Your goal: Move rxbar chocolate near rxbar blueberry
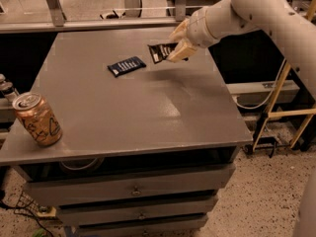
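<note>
The rxbar blueberry (127,66), a dark navy-blue flat bar with white text, lies on the grey table top (133,107) toward the back middle. My gripper (178,44) hangs above the back right part of the table, just right of the blueberry bar. It is shut on the rxbar chocolate (161,51), a black glossy bar with white lettering, held tilted in the air with its free end toward the blueberry bar.
An orange drink can (37,119) stands at the table's front left corner. Drawers (133,191) sit below the table front. A wooden frame (281,98) stands to the right on the floor.
</note>
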Action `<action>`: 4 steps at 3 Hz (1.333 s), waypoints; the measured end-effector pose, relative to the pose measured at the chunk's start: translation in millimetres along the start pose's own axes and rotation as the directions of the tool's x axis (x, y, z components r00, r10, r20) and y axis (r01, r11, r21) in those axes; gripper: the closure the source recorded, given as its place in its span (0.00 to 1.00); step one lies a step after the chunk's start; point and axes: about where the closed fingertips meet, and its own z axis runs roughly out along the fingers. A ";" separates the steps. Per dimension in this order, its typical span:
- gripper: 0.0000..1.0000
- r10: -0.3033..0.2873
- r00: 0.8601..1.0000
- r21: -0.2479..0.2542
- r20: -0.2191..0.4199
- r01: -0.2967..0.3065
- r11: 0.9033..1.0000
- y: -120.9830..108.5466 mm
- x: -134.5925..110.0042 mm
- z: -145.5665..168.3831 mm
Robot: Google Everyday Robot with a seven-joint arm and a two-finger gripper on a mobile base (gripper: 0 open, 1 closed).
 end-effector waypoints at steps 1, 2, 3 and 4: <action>1.00 -0.016 0.999 0.023 0.045 0.015 1.000 -24.9 -3.6 26.2; 1.00 -0.013 0.998 -0.020 0.059 0.014 1.000 -30.3 -8.1 49.5; 1.00 0.001 0.999 -0.077 0.054 0.003 0.997 -27.6 -9.1 68.8; 0.77 0.001 0.998 -0.087 0.057 0.004 0.996 -25.7 -10.2 73.8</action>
